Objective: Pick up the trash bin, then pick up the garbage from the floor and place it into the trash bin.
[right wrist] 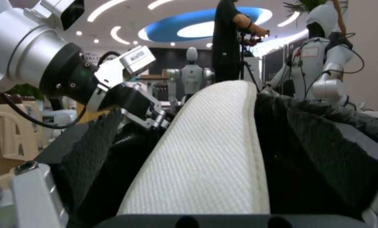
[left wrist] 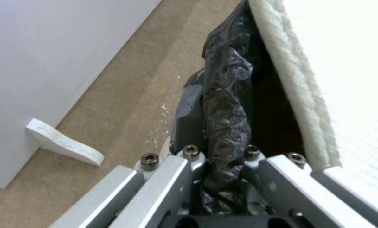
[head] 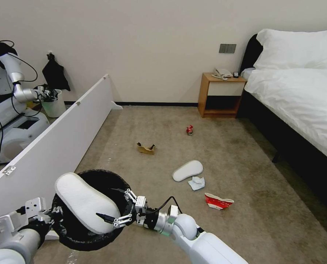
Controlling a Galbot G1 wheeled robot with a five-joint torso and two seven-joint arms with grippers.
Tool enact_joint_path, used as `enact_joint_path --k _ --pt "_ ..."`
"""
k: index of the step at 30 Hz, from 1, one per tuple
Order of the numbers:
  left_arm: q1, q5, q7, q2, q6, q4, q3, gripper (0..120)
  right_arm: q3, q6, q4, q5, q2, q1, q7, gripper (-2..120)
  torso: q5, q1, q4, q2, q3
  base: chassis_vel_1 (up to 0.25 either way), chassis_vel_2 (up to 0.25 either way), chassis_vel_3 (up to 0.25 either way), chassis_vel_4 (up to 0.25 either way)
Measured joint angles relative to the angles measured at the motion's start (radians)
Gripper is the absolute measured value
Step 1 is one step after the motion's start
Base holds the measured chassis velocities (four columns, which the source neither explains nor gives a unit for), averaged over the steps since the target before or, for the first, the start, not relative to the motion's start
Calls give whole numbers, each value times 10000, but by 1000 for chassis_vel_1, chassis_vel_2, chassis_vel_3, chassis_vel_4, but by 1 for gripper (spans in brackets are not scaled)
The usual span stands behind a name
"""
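The trash bin [head: 112, 183], lined with a black bag, hangs low at the left, and my left gripper [head: 55, 212] is shut on its rim; the bag [left wrist: 227, 104] is pinched between its fingers. One white slipper [head: 83, 201] rests tilted across the bin's mouth, half sticking out. My right gripper [head: 107, 202] stands open at the slipper's near end, its fingers spread wide on either side of the slipper [right wrist: 206, 152]. More garbage lies on the carpet: a second slipper [head: 187, 170], a tissue [head: 196, 182], a red-white carton [head: 217, 201], torn cardboard [head: 146, 148] and a red can [head: 189, 129].
A white partition board [head: 60, 143] runs along the left, with a foot [left wrist: 64, 145] on the carpet. A bed [head: 299, 99] takes up the right and a wooden nightstand [head: 221, 94] stands by the far wall. Another robot [head: 9, 91] stands behind the board.
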Motion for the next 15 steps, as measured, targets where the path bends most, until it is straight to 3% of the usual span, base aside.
enact_joint_path --k 15 --pt "108 -354 -117 31 0 43 -136 2 486 -180 342 545 -51 134 82 100 0 0 2 0 0 0 0 0 0"
